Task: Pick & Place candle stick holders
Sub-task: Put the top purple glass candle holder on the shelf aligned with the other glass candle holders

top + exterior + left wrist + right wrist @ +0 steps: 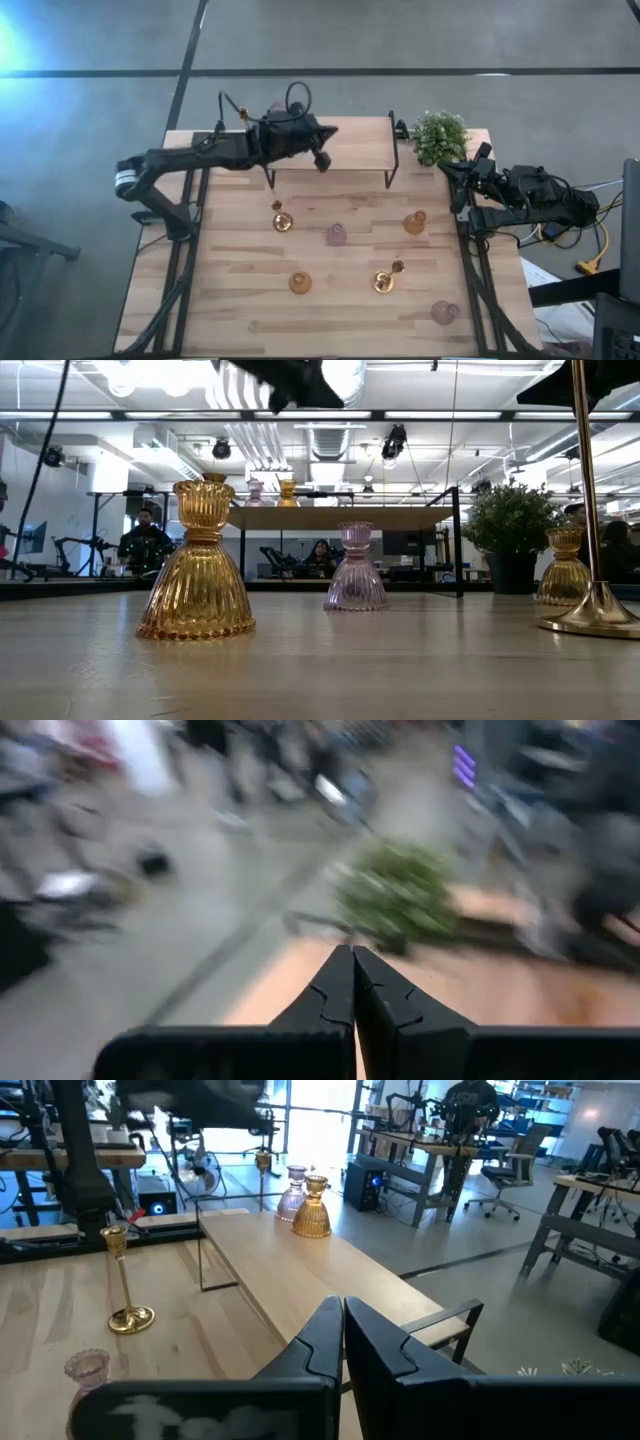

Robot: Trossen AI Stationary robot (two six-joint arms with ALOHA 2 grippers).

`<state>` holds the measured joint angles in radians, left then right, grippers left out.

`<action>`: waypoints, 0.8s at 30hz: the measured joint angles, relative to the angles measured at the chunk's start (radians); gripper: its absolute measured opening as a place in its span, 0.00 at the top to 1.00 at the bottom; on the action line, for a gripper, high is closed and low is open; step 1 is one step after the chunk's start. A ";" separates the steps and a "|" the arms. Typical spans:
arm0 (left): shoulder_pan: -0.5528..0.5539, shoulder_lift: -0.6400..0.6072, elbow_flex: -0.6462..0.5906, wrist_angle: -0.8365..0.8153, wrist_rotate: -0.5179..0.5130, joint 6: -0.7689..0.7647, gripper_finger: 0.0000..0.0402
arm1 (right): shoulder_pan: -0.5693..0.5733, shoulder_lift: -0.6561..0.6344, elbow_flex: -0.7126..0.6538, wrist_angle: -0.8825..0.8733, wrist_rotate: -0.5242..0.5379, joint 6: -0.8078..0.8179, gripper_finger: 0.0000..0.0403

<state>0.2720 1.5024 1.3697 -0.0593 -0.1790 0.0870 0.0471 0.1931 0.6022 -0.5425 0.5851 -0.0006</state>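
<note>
Several candle stick holders stand upright on their bases on the wooden table: a gold candlestick (282,220), a pink glass one (336,234), amber glass ones (415,222) (299,283), another gold one (384,280) and a pink one (444,312). At the left end of the raised shelf (355,145) stand a pink holder (293,1192) and an amber holder (312,1208), with a gold candlestick (263,1160) on the table just left of the shelf. My left gripper (322,160) hangs shut and empty above the shelf. My right gripper (342,1320) is shut and empty at the table's right edge.
A green potted plant (438,135) stands at the table's far right corner, beside the shelf's right legs. Bare shelf top stretches right of the left gripper. People sit at desks in the room beyond the table.
</note>
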 joint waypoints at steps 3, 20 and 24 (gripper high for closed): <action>-0.047 -0.005 0.153 -0.342 0.143 -0.016 1.00 | 0.000 0.000 0.000 0.000 0.000 0.000 0.98; -0.277 0.003 -0.047 -0.566 0.223 0.084 0.96 | 0.000 0.000 0.000 0.000 0.000 0.000 0.98; -0.303 0.004 -0.180 -0.385 0.209 0.189 0.85 | 0.000 0.000 0.000 0.000 0.000 0.000 0.98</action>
<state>-0.0309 1.5065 1.1894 -0.4440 0.0301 0.2756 0.0474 0.1932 0.6022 -0.5423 0.5853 -0.0006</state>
